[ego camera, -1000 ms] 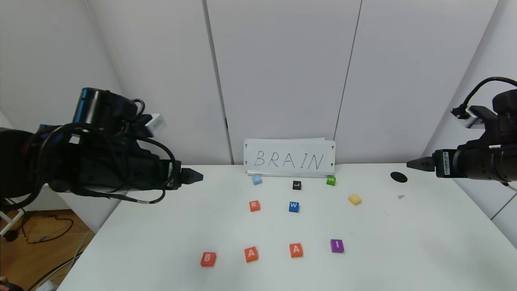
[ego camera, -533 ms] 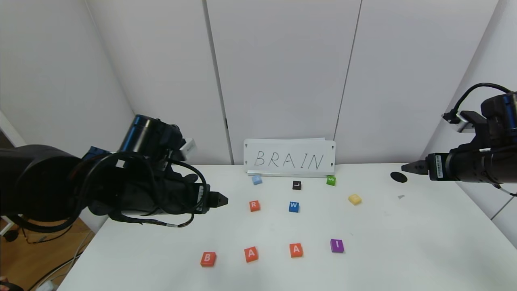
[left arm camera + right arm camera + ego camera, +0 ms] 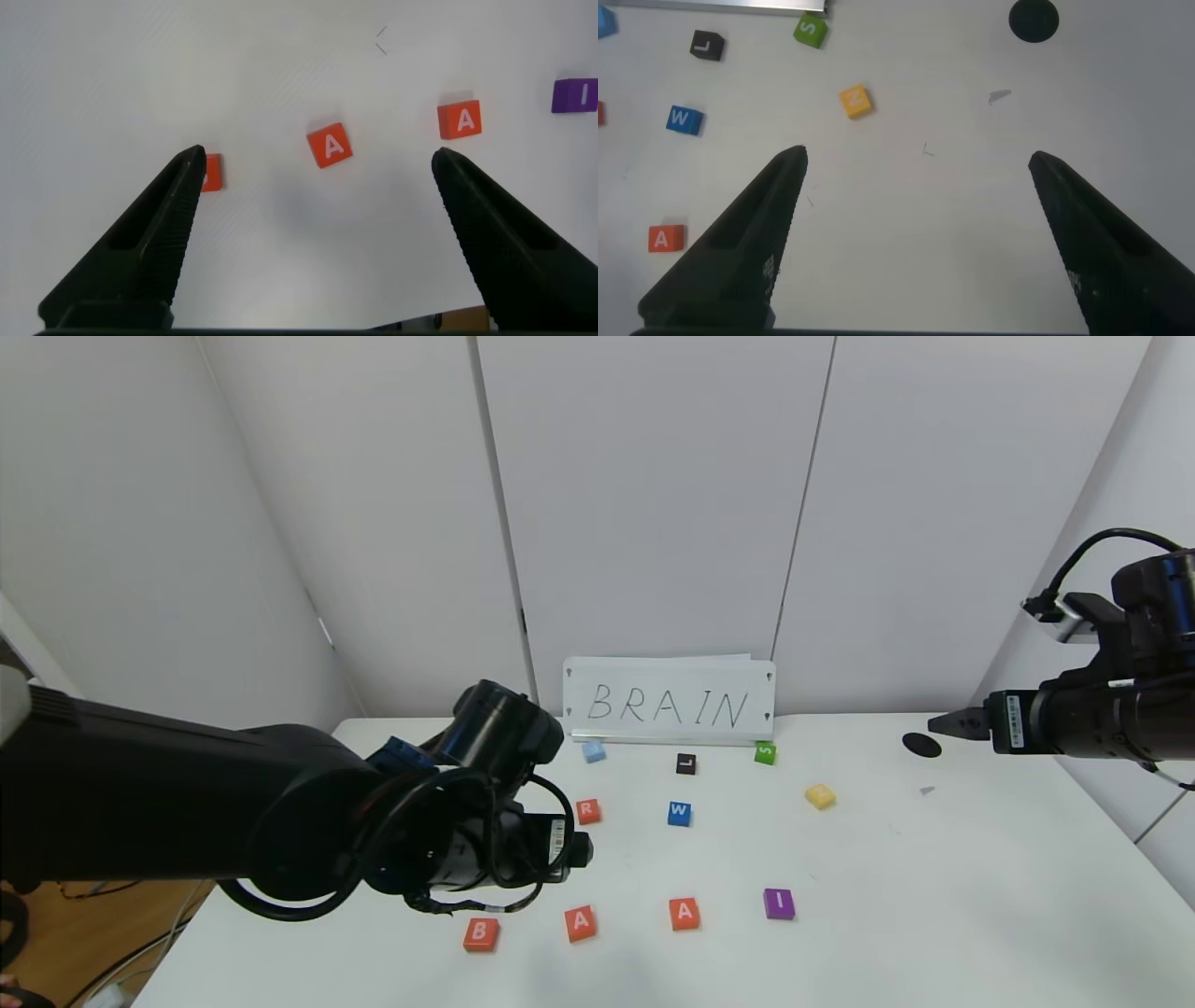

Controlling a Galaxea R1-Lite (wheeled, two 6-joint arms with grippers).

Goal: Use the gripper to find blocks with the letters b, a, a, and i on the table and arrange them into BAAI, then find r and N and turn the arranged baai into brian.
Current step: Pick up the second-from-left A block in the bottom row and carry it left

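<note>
The blocks lie in a row near the front of the table (image 3: 934,896): orange-red B (image 3: 481,933), A (image 3: 581,923), A (image 3: 684,913) and purple I (image 3: 779,903). Behind them sits the orange-red r (image 3: 588,811). The yellow N (image 3: 820,795) lies farther right. My left gripper (image 3: 580,849) hovers open above the row's left end. Its wrist view shows the first A (image 3: 329,147) between the fingers, B (image 3: 213,173) half hidden by one finger, the other A (image 3: 460,119) and I (image 3: 575,95). My right gripper (image 3: 941,723) hangs open at the far right, with N (image 3: 854,101) ahead of it.
A white card reading BRAIN (image 3: 668,702) stands at the back. Before it lie a light blue tile (image 3: 594,751), black L (image 3: 685,763), green S (image 3: 765,753) and blue W (image 3: 679,813). A black round hole (image 3: 921,745) sits at the back right.
My left arm has swung right and down from the table's left edge to above the B and A tiles. My right gripper shifted slightly left, then held still. No tile moved.
</note>
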